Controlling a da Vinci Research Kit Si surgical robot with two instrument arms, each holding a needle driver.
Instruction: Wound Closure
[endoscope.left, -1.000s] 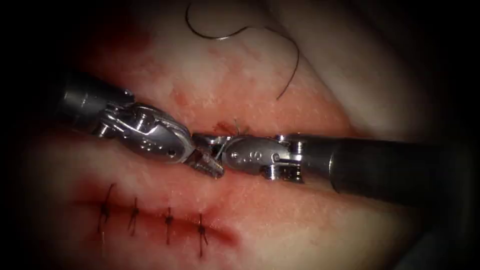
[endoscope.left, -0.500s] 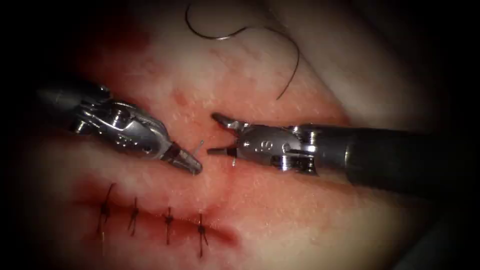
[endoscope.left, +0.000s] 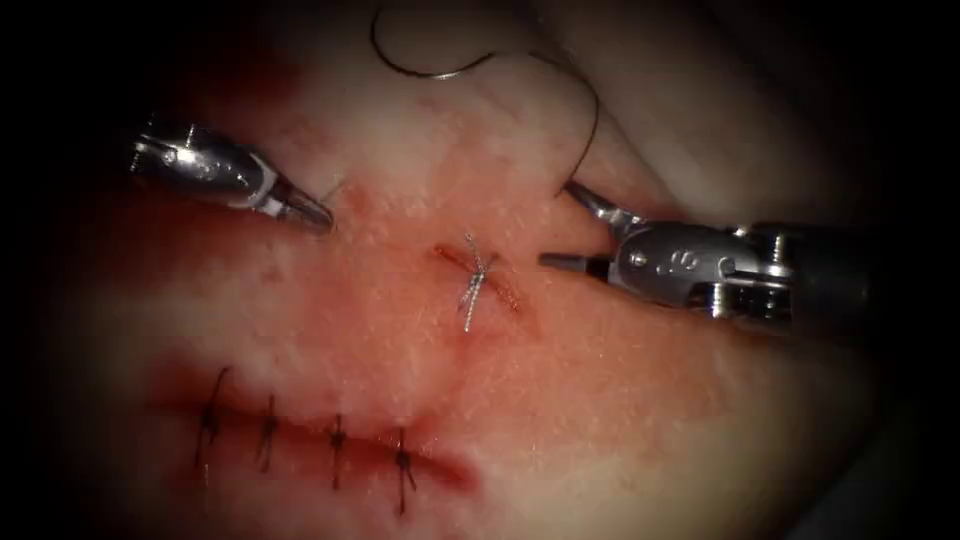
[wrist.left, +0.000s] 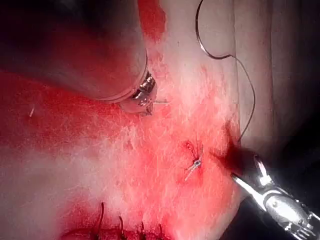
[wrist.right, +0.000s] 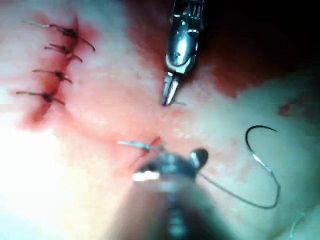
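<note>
Both tools are drawn apart since the earlier frames, where they met tip to tip over the small cut; a knotted stitch with two short pale ends is now uncovered between them.

- Left tool: jaws closed on a short cut end of thread, which sticks out just past the tip; set well left of the stitch.
- Right tool: jaws parted, nothing held; its upper jaw lies just below the free end of the dark thread.
- Needle: lying loose on the tissue, outside it, well apart from both tools, thread trailing from it.
- Older cut: four dark stitches, below both tools.

Step, as judged: a stitch tied and trimmed, the scrap carried off. Further closure calls for the needle to be taken up again.
</note>
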